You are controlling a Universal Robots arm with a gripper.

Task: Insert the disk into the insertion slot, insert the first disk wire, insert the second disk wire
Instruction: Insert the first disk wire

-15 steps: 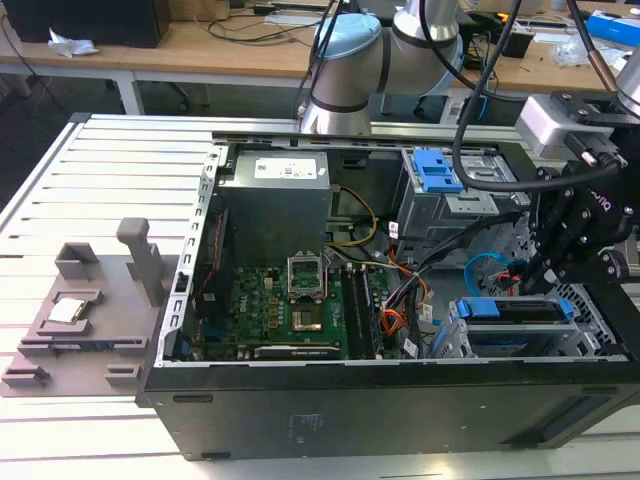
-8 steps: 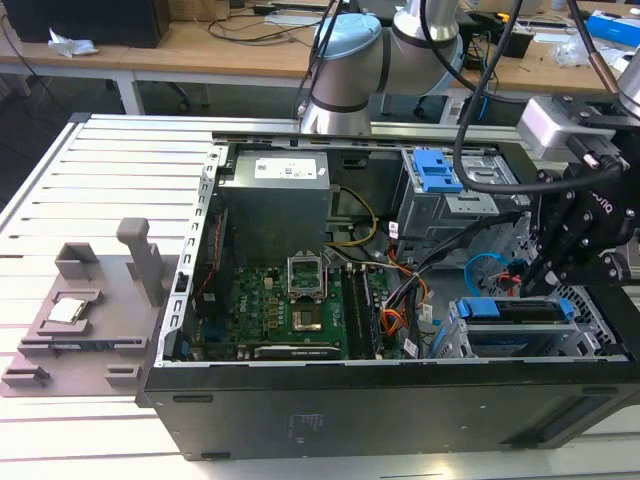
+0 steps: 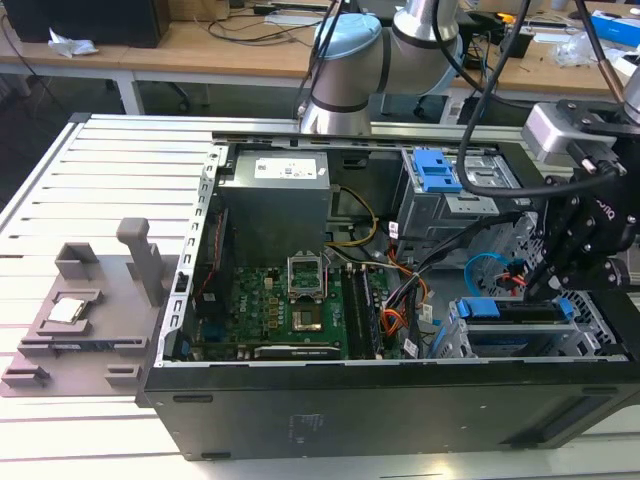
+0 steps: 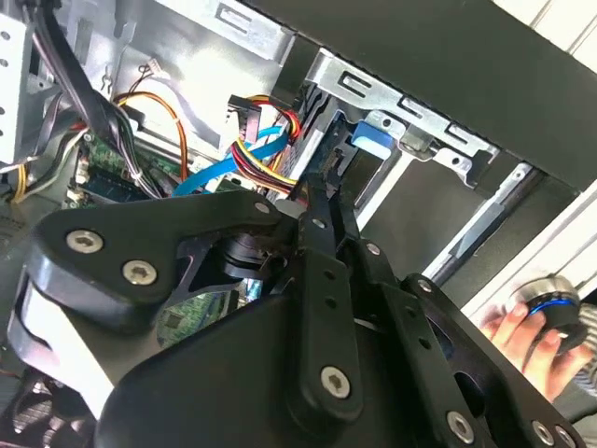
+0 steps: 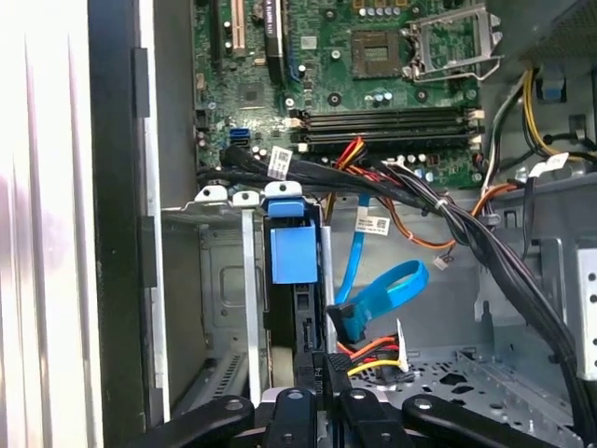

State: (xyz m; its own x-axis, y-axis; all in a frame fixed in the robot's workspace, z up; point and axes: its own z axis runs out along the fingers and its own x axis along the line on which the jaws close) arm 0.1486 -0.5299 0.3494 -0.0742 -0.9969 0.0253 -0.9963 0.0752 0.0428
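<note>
disk [image 3: 515, 315]: black body in a bright blue plastic carrier. it stood on edge inside the insertion slot [image 3: 455, 345], at the corner of the open computer case [image 3: 350, 410] on the exterior view's right. the case lay on the slatted desk [image 3: 100, 170].

long axis: ran along the near wall of the case, exterior view's left to right. one blue end tab [image 5: 292, 254] pointed toward the motherboard [image 5: 392, 56]; the other end faced my gripper [image 5: 312, 373]. the narrow edge faced up and the flat sides were upright. in the second wrist view the blue tab [image 4: 373, 140] sat just under the silver frame of the slot [image 4: 410, 112].

slot: silver sheet metal, its walls [image 5: 219, 280] close on both sides of the disk.

gripper [image 4: 328, 182]: jaws drawn narrow, nearly together, tips at the near end of the disk's upper edge. i saw nothing held between them. in the exterior view it [image 3: 545, 285] hung over that same end.

second disk wire [image 5: 387, 289]: glossy light blue, curled in a loop just beside the disk, dark plug near the disk's edge. could not tell if the plug was seated.

first disk wire [image 5: 373, 353]: orange, red and black strands, next to the blue loop. in the second wrist view its bundle [image 4: 266, 154] ended in a black plug apart from the disk.

a person's hand [image 4: 522, 327] rested on a round knob outside the case.
</note>
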